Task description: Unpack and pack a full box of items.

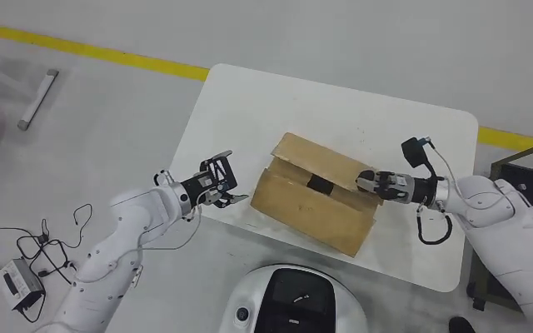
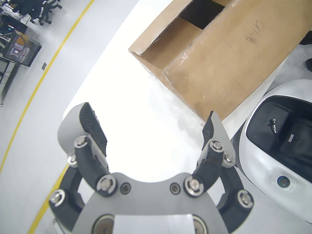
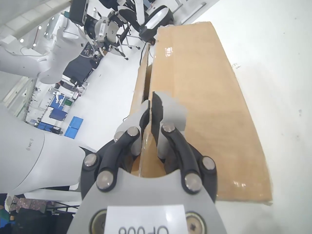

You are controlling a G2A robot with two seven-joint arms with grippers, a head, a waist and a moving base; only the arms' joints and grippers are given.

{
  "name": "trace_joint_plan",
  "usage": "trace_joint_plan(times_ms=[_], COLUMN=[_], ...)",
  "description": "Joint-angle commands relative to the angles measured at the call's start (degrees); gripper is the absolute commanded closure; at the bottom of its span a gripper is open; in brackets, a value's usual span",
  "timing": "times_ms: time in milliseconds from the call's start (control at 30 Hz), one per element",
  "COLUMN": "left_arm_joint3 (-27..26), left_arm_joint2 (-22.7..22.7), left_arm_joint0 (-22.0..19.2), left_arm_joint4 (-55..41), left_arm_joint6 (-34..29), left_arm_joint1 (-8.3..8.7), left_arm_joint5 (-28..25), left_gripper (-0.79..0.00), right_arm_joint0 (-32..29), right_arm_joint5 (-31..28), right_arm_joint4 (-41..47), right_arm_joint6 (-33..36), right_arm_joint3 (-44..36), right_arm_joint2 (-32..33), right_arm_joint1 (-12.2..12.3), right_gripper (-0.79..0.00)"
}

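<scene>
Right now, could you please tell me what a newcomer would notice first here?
A brown box sits in the middle of the white table, its top ajar over a partly black gap. The right pincer is shut on a flap at one end; the left pincer hangs open beside the other end.

— What is packed in the box [image 1: 310,208]?
— You can't tell. The gap [image 1: 321,183] between its top flaps shows you brown cardboard with a black patch in the middle, from above and from the left wrist alike.
— How deep is the right gripper's [image 3: 151,107] bite?
— Its pads cover the strip of flap [image 3: 190,79] pinched between them, so you can't see that. From above, at the box's 3 o'clock, the fingertips are too small for you to judge.
— Does the left wrist view give you the whole box?
— No. The end farthest from the left gripper [image 2: 148,109] is cut off by the picture's edge.
</scene>
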Motion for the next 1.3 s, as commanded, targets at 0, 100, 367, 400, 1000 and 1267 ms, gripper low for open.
trace_joint_plan(times_ms=[0, 100, 367, 400, 1000, 1267], left_arm_joint3=[0.27, 0.67, 3.86, 4.78, 14.61, 14.29], left_arm_joint2=[-0.08, -0.09, 1.9, 2.46, 13.76, 17.46], left_arm_joint0=[0.45, 1.13, 1.02, 0.64, -7.92, -9.75], left_arm_joint4=[-0.05, 0.85, 3.86, 4.12, -0.27, -2.46], left_arm_joint6=[-0.09, -0.32, -0.21, -0.48, -8.45, -5.97], left_arm_joint1=[0.04, 0.12, 0.19, 0.18, -1.07, -1.63], left_arm_joint5=[0.16, 0.51, 0.37, -0.08, -7.79, -8.43], left_gripper=[-0.785, -0.785, -0.785, -0.785, 0.0, 0.0], right_arm_joint0=[-0.24, -0.46, -0.78, -0.84, -5.97, -7.84], right_arm_joint5=[0.47, 1.59, 3.68, 3.81, 5.96, 7.48], right_arm_joint4=[-0.97, -3.54, -8.76, -9.15, -9.0, -6.91], right_arm_joint6=[-1.04, -2.13, -4.07, -4.23, -3.11, -0.9], right_arm_joint3=[-0.02, -0.31, -1.05, -1.18, -7.67, -9.23], right_arm_joint2=[-0.44, -0.88, -0.81, -0.62, 3.9, 5.9], right_arm_joint1=[-0.24, -0.52, -0.82, -0.8, 0.66, 1.37], right_gripper=[0.0, 0.0, 0.0, 0.0, 0.0, 0.0])
